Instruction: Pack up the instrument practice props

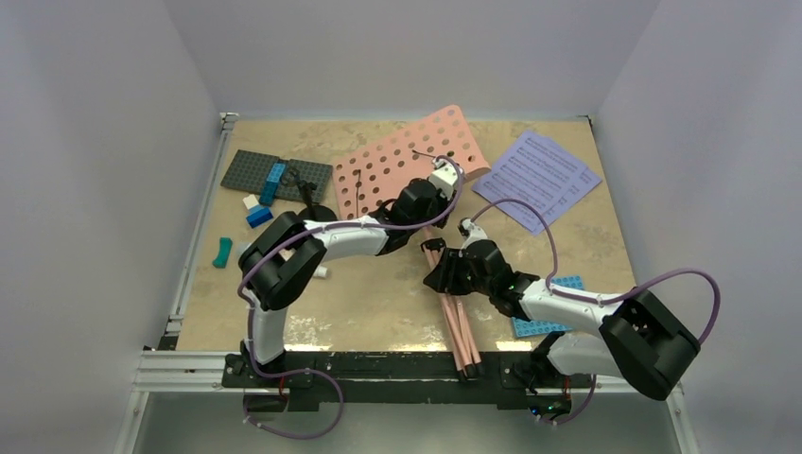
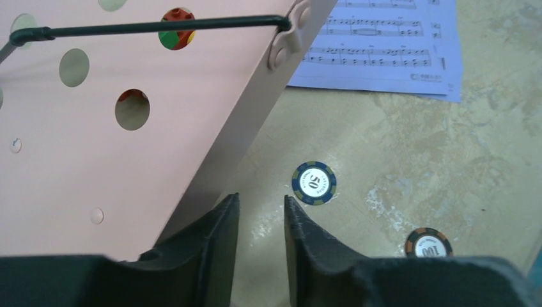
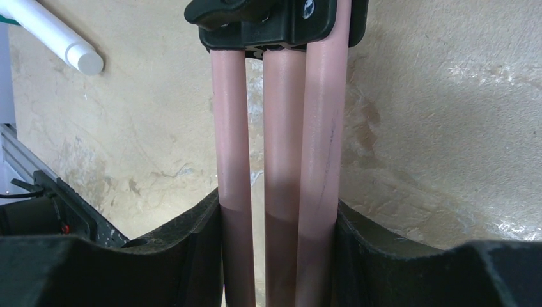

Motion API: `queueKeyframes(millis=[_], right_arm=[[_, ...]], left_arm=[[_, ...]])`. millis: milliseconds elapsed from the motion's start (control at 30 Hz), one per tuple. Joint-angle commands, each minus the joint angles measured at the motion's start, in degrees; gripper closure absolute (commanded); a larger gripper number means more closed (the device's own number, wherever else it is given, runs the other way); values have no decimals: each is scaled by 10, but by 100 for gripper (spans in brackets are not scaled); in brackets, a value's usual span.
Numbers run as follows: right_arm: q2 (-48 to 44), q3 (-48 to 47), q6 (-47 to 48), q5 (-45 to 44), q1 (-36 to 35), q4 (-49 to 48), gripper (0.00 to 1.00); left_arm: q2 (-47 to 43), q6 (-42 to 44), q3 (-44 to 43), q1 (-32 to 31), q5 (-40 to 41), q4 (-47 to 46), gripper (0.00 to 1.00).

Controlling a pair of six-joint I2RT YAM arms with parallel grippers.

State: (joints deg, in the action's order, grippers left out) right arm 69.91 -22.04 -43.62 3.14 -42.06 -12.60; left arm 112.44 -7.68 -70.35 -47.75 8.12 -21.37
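Note:
The pink music stand lies on the table, its hole-dotted desk [image 1: 407, 156] at the back and its three folded legs [image 1: 454, 322] running toward the near edge. My right gripper [image 1: 444, 274] is shut on the legs [image 3: 281, 128] just below their black collar [image 3: 275, 22]. My left gripper [image 1: 443, 178] hovers at the desk's near edge, open, with bare table between its fingers [image 2: 261, 198]; the desk [image 2: 96, 147] sits just behind them. The lavender sheet-music pages [image 1: 537, 177] lie at the back right. A thin black mic stand [image 1: 305, 194] lies left of the desk. A white cylinder [image 3: 57, 38], possibly the microphone, lies near the left arm.
A grey studded plate [image 1: 248, 170] carrying blue bricks sits back left, and a blue plate [image 1: 553, 317] lies partly under the right arm. A teal brick [image 1: 221, 252] is at the left. Two poker chips [image 2: 314, 183] [image 2: 428, 243] lie near my left fingers.

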Motion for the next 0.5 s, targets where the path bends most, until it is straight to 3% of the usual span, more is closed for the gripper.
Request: queueKeyframes(millis=[0, 167, 367, 467], right_arm=[[2, -3, -9, -45, 0, -56, 100], [5, 5, -19, -48, 1, -44, 100], [2, -10, -13, -56, 1, 26, 100], [-1, -17, -11, -55, 1, 55, 89]], left_arm=[[-62, -8, 4, -2, -5, -5, 57], [-112, -10, 31, -22, -20, 1, 39], [-208, -54, 93, -49, -17, 4, 28], [-260, -65, 126, -65, -3, 3, 26]])
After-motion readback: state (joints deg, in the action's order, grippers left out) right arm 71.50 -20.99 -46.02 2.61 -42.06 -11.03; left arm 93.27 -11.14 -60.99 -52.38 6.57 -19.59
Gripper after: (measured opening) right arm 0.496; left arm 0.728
